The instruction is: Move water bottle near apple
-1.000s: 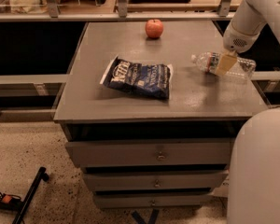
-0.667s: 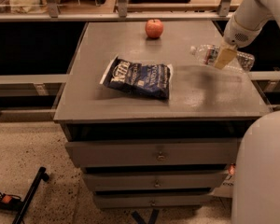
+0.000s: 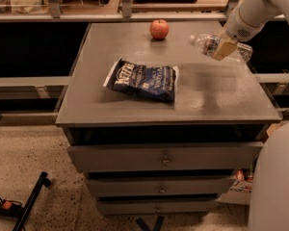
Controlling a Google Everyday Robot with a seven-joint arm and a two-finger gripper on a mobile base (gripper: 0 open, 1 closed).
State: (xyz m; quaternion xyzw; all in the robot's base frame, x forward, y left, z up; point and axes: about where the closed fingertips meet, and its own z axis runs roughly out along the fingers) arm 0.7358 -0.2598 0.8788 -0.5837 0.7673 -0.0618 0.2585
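The apple (image 3: 159, 29) is red-orange and sits at the far middle of the grey table (image 3: 135, 114). The water bottle (image 3: 208, 44) is clear with a white cap pointing left. It lies sideways in the air above the table's far right part. My gripper (image 3: 223, 48) is shut on the water bottle around its middle, with a tan finger (image 3: 225, 47) across its front. The bottle is to the right of the apple and apart from it.
A dark blue chip bag (image 3: 143, 80) lies flat in the middle of the table. Drawers (image 3: 164, 155) fill the cabinet front below. A shelf rail (image 3: 135, 16) runs behind the table. The robot's white body (image 3: 274, 182) stands at lower right.
The gripper has lifted the water bottle off the table and carried it up and toward the far edge. The apple and chip bag have not moved.
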